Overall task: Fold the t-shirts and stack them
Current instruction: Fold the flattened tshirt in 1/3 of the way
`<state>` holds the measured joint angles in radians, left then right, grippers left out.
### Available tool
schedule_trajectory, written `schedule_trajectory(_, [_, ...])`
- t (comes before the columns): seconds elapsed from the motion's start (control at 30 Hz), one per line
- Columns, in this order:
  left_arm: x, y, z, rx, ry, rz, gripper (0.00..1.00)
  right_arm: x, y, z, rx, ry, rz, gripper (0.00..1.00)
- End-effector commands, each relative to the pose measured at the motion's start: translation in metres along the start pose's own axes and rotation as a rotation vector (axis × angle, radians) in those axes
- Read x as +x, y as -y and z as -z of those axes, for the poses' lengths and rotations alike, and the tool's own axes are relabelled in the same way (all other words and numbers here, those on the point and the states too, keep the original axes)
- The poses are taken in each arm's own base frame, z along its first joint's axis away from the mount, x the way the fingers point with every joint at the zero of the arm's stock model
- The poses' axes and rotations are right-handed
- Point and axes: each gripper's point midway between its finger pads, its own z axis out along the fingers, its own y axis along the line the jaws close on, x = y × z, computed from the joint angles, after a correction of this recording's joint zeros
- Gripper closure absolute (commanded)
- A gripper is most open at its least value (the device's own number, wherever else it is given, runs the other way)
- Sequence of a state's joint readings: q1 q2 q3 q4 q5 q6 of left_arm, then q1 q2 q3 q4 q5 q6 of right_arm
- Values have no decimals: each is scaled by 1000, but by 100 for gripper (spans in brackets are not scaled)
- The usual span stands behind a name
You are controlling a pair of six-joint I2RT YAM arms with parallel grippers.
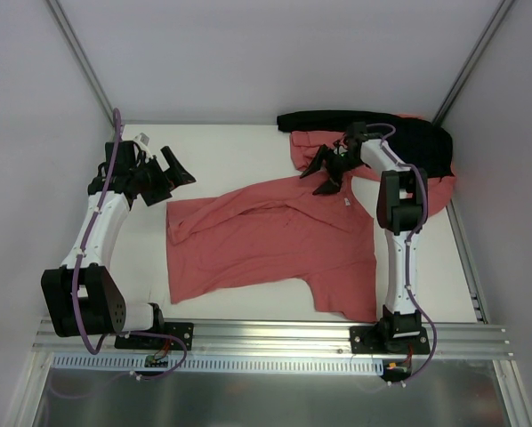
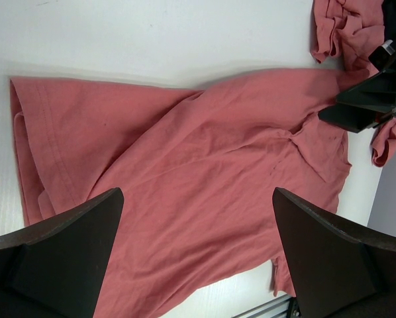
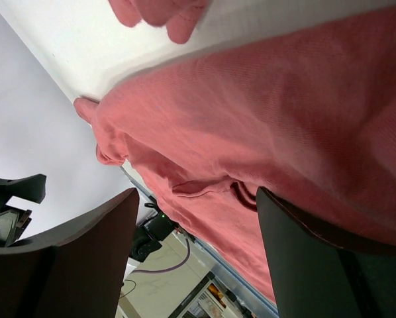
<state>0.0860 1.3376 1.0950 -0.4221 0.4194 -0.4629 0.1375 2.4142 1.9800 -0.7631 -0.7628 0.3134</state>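
Observation:
One salmon-red t-shirt (image 1: 266,236) lies spread and wrinkled across the middle of the table, and it fills the left wrist view (image 2: 204,165). More t-shirts (image 1: 433,189) are heaped at the back right. My left gripper (image 1: 175,176) hovers open just beyond the spread shirt's left end, holding nothing (image 2: 198,255). My right gripper (image 1: 320,173) stands open low over that shirt's far edge near the collar. Its jaws are apart with no cloth between them (image 3: 195,262), though the right finger (image 3: 330,265) sits close against the fabric (image 3: 271,112).
A black garment (image 1: 377,124) drapes over the back-right heap. White walls enclose the table on the left, back and right. An aluminium rail (image 1: 266,336) runs along the near edge with both arm bases bolted to it.

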Motion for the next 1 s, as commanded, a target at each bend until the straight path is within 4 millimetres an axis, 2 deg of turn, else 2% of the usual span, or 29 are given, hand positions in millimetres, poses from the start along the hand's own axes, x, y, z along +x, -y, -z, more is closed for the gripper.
schedule_trajectory(0.0, [-7, 12, 8, 45, 28, -42, 1, -12, -10, 10, -16, 35, 5, 24])
schedule_trajectory(0.13, [-7, 12, 7, 41, 27, -41, 2, -10, -7, 7, -16, 25, -5, 28])
schedule_trajectory(0.2, [-8, 12, 7, 42, 25, -40, 1, -7, -7, 6, -22, 10, -13, 40])
schedule_trajectory(0.27, [-8, 11, 7, 39, 27, -40, 1, -2, -5, 7, -19, 3, -18, 46])
schedule_trajectory(0.67, [-3, 10, 8, 40, 28, -38, 1, 15, 7, 8, 9, -22, -26, 45])
schedule_trajectory(0.97, [-1, 9, 10, 37, 29, -38, 1, 21, -4, 13, 0, -17, -3, 45])
